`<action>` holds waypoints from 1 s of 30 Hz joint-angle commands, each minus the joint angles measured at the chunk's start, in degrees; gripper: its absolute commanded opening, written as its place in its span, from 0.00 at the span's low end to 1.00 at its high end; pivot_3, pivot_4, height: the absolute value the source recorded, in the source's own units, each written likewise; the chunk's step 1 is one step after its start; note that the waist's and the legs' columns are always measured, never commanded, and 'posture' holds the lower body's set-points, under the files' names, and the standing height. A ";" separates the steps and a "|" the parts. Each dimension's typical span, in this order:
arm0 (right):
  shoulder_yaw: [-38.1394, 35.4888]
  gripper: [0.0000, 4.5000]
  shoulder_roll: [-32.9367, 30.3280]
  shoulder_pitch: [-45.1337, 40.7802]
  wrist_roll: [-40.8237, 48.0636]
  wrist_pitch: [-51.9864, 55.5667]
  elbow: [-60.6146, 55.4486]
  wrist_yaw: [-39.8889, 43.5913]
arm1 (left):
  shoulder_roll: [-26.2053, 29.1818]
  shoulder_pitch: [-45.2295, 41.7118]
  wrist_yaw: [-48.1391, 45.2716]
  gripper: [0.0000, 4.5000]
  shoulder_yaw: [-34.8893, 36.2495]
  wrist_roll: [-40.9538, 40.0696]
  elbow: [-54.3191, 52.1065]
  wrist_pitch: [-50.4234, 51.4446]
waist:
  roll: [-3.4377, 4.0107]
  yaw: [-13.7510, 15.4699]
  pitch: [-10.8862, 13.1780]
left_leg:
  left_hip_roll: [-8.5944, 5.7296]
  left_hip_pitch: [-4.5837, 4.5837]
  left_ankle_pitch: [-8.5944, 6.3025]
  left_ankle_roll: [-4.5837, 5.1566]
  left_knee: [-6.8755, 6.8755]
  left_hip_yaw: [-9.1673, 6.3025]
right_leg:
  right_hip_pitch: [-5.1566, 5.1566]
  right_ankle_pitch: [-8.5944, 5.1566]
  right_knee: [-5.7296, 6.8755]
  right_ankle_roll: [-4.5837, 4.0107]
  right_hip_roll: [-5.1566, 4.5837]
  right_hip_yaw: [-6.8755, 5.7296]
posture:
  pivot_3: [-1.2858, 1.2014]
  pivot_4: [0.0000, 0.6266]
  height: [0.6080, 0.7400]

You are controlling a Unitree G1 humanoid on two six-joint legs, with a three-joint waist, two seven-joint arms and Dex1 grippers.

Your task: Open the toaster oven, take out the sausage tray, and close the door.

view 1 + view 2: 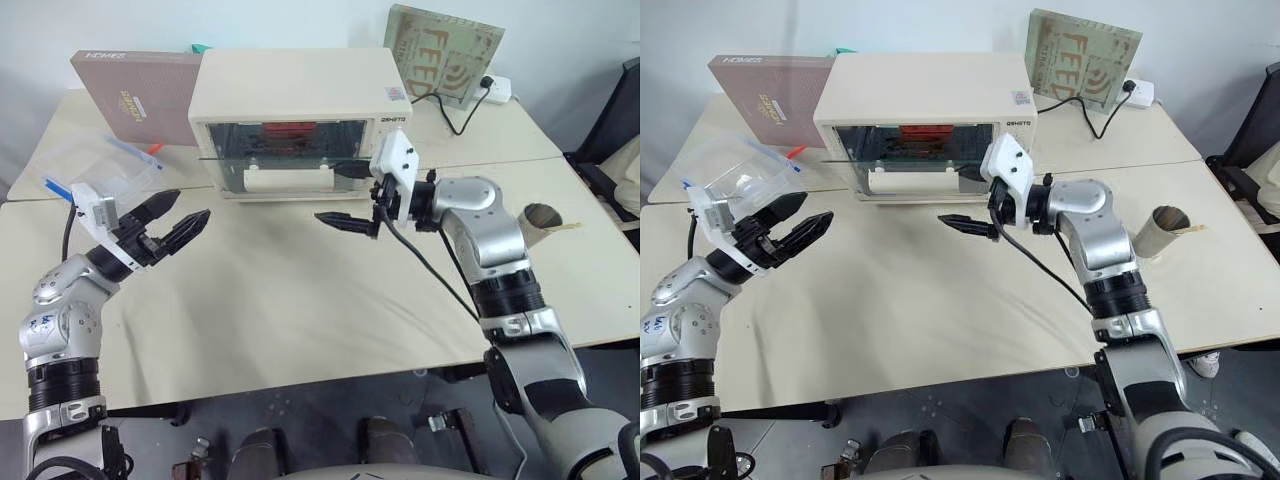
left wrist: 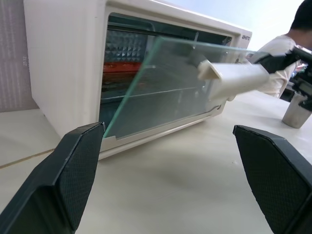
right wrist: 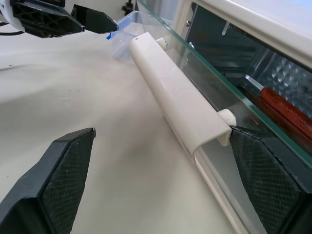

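The boxy cream-white toaster oven stands at the back of the pale counter. Its glass-windowed door with the wide cream bar handle hangs partly open, tilted out from the top. My right hand is just in front of the oven, at the handle's right end, fingers spread wide and holding nothing; one finger lies beside the handle. My left hand is near the oven's front left, fingers spread, empty. Inside the oven, a red sausage lies on the shallow silver metal tray
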 commanded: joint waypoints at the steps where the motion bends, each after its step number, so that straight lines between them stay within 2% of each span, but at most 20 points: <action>1: 1.72 0.99 1.07 2.59 0.65 1.33 -6.30 -1.51 | 1.88 -2.96 0.56 1.00 2.74 -1.16 1.74 -0.69 | 0.00 0.03 0.00 | 0.00 0.00 0.00 -0.01 0.00 0.00 | 0.00 0.00 0.01 0.00 0.00 0.00 | 0.52 0.24 1.00; 5: 2.69 0.99 1.80 6.19 0.21 2.33 -9.55 -3.73 | 2.63 -7.43 -0.54 1.00 0.47 -0.04 6.34 1.21 | -0.01 -0.06 -0.01 | 0.00 0.01 -0.01 -0.01 0.00 -0.01 | 0.00 0.00 0.02 0.00 0.00 0.00 | 0.52 0.24 1.00; 8: 3.16 1.00 1.86 7.03 0.08 2.59 -10.20 -4.47 | 1.23 -12.20 -2.34 0.87 -0.25 0.01 10.58 -1.04 | -0.01 0.03 -0.01 | -0.01 0.03 0.00 -0.01 0.05 0.00 | 0.02 0.00 0.04 0.00 0.00 0.01 | 0.52 0.24 1.00; 19: 3.80 1.00 1.52 6.81 -0.35 1.82 -9.16 -5.59 | -0.95 -25.04 -4.91 0.12 -4.36 4.92 26.01 -5.83 | -0.03 -0.39 -0.01 | 0.00 0.07 0.00 -0.01 0.03 0.03 | 0.03 0.00 0.05 0.00 0.01 -0.03 | 0.52 0.24 1.00; 21: 3.92 1.00 1.31 7.37 -0.51 2.07 -9.68 -5.77 | -1.28 -26.41 -8.56 0.01 -6.85 6.09 27.88 -4.60 | -0.03 -0.40 -0.01 | -0.01 0.07 0.00 -0.01 0.03 0.03 | 0.03 0.00 0.05 0.00 0.00 -0.03 | 0.52 0.24 1.00; 30: 5.19 1.00 -1.80 11.14 -0.93 8.74 -17.17 -6.28 | -2.08 -30.30 -12.77 0.01 -9.79 9.60 33.59 -4.72 | -0.04 0.12 -0.01 | -0.02 0.07 -0.01 0.00 0.05 0.04 | 0.04 0.00 0.06 0.00 -0.01 -0.02 | 0.52 0.24 1.00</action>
